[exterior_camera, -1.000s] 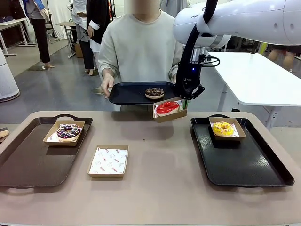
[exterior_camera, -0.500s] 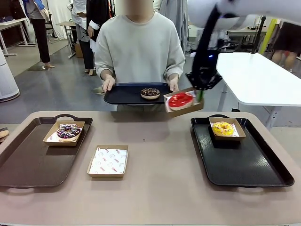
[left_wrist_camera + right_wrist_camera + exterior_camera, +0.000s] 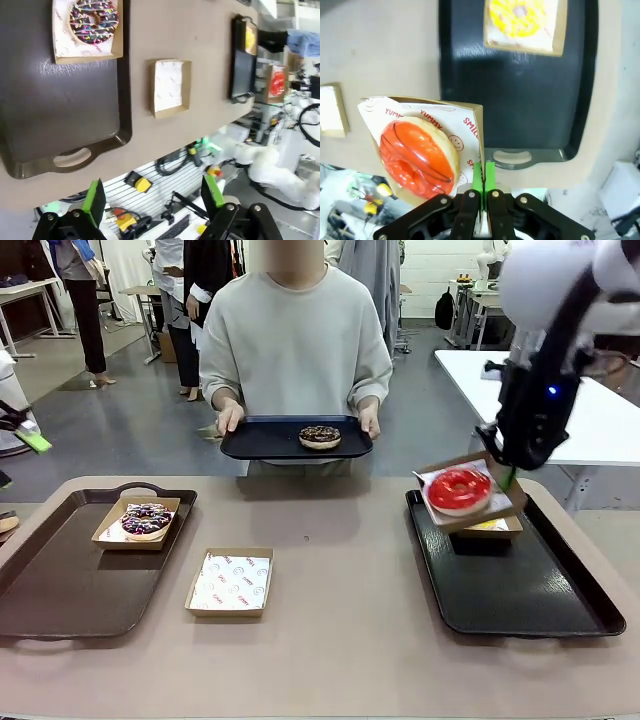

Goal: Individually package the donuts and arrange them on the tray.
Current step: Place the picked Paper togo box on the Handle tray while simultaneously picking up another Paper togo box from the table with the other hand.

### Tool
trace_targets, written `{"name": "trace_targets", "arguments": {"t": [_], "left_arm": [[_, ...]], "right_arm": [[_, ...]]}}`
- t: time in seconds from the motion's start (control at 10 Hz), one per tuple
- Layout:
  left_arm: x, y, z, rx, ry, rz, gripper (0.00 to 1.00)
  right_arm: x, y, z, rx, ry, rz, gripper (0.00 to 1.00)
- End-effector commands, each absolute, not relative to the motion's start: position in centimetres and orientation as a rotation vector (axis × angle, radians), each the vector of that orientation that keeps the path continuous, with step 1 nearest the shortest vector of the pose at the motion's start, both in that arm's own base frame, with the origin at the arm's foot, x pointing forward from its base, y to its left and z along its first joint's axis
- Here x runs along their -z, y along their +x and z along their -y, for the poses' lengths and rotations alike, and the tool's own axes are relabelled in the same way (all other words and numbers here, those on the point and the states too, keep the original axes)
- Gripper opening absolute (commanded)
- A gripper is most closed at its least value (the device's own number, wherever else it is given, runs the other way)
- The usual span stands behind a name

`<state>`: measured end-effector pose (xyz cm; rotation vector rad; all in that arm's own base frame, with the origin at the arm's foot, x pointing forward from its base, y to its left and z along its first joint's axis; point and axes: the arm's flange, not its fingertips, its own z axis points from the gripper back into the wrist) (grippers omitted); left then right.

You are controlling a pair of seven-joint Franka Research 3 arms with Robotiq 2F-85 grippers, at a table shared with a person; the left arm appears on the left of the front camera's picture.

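My right gripper (image 3: 507,476) (image 3: 483,181) is shut on the rim of a cardboard box holding the glossy red donut (image 3: 459,490) (image 3: 417,155). The box hangs tilted above the far end of the black right tray (image 3: 520,590). Behind it, the boxed yellow donut (image 3: 520,14) stands on that tray. The purple drizzled donut (image 3: 147,519) (image 3: 94,20) lies in a box on the brown left tray (image 3: 60,590). A person holds a small black tray (image 3: 260,445) bearing the chocolate sprinkled donut (image 3: 320,436). My left gripper (image 3: 152,200) is open and high off the table's left side.
An empty paper-lined box (image 3: 231,581) (image 3: 170,87) lies on the table between the two trays. The person stands at the far edge. A white table (image 3: 560,410) is at the back right.
My right gripper has carried the boxed red donut rightward, from beside the person's tray to above the right tray. The left gripper's green tip has come into the front view's left edge.
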<state>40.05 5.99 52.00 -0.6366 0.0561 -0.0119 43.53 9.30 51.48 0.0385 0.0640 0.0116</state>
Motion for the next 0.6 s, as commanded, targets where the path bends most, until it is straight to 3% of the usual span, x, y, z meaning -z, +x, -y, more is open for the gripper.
{"name": "trace_targets", "arguments": {"t": [0.0, 0.5], "left_arm": [[-51.0, 39.6, -2.3, 0.022, -0.488, -0.054, 1.00], [-48.0, 39.4, 6.6, 0.099, -0.310, -0.053, 1.00]], "right_arm": [[-49.2, 41.7, -7.9, -0.018, 0.089, -0.032, 0.02], [-42.1, 41.0, -5.7, 0.065, 0.120, -0.086, 0.02]]}}
